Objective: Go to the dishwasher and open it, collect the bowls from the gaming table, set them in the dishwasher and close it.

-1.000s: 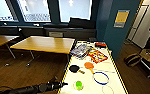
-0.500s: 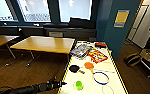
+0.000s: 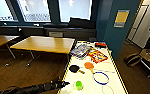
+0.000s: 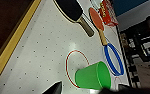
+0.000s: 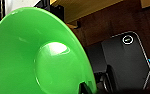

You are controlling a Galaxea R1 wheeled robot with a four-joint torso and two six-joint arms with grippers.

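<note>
- Reaching over the yellow-edged gaming table (image 3: 111, 65) with the left gripper (image 4: 88, 90), fingers (image 4: 54, 88) spread, green cup (image 4: 93, 75) standing ahead of them.
- Gripping a lime bowl (image 5: 38, 55) in the right gripper's closed fingers (image 5: 84, 88).

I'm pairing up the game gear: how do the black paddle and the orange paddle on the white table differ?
The black paddle lies nearer the gaming table and its yellow edge, while the orange paddle lies further in. The orange paddle's handle is pale and ends by the blue ring. The black paddle's handle is darker and lies away from that ring. Both lie flat on the white top, handles towards the robot.
</note>
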